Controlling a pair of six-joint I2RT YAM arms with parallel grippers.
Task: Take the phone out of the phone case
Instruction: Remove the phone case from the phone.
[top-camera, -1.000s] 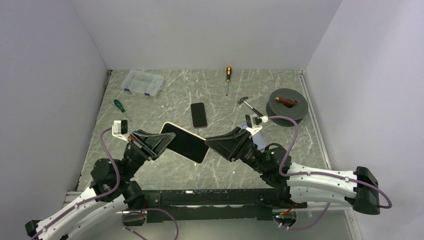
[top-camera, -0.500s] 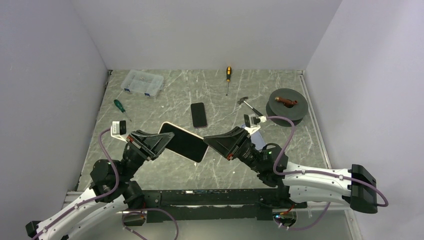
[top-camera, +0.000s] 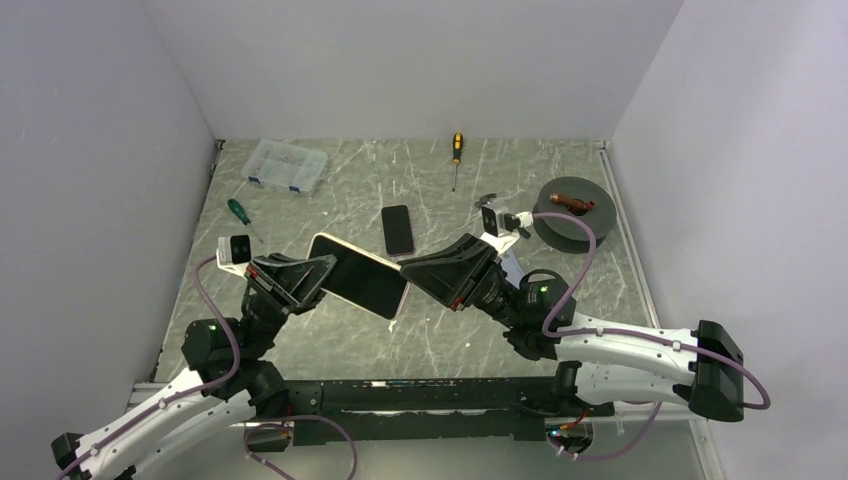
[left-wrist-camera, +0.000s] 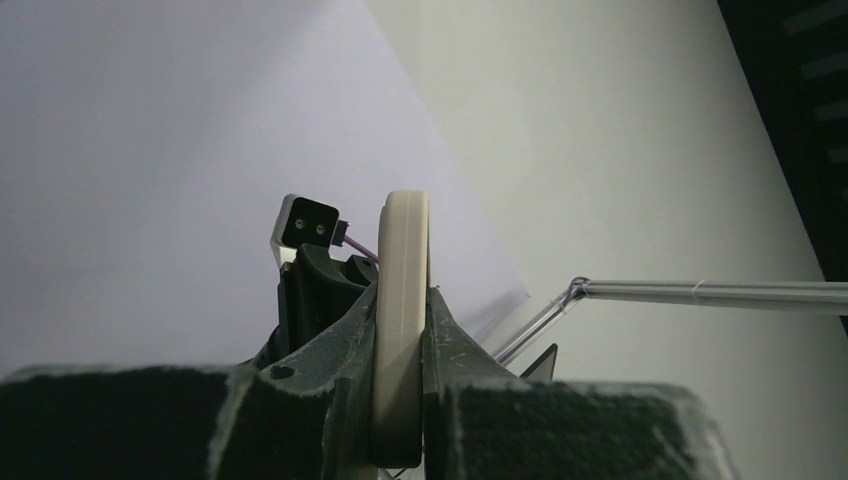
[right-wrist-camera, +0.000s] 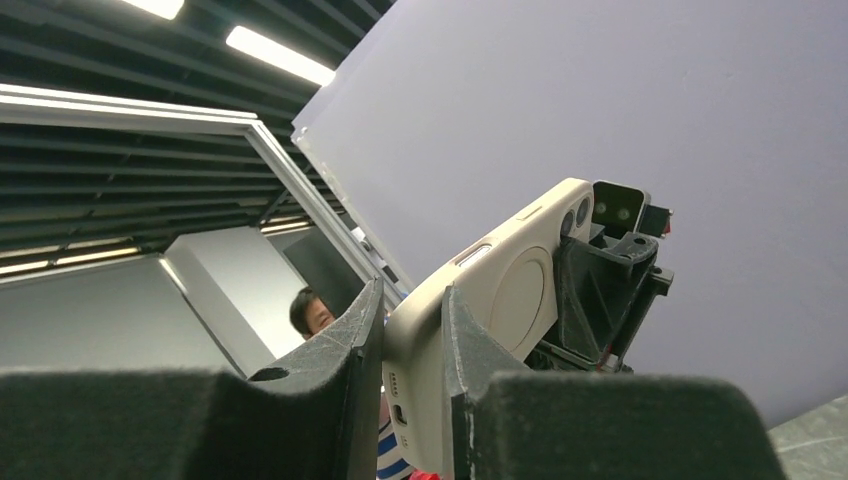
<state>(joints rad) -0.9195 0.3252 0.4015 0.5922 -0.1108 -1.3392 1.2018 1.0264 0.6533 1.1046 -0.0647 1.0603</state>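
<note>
Two grips: my left tool (left-wrist-camera: 400, 325) and right tool (right-wrist-camera: 412, 305) clamp opposite ends of the stiff, likely slippery phone (top-camera: 358, 283).

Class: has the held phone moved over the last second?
Yes. The phone has shifted left and slightly farther back, toward the green screwdriver.

Compared with a second ago, the black-screened phone in its cream silicone case (top-camera: 355, 277) sits slightly farther left and farther from the arm bases, carried there between the left gripper (top-camera: 322, 277) and the right gripper (top-camera: 406, 275), whose jaws have narrowed onto its end.
</note>
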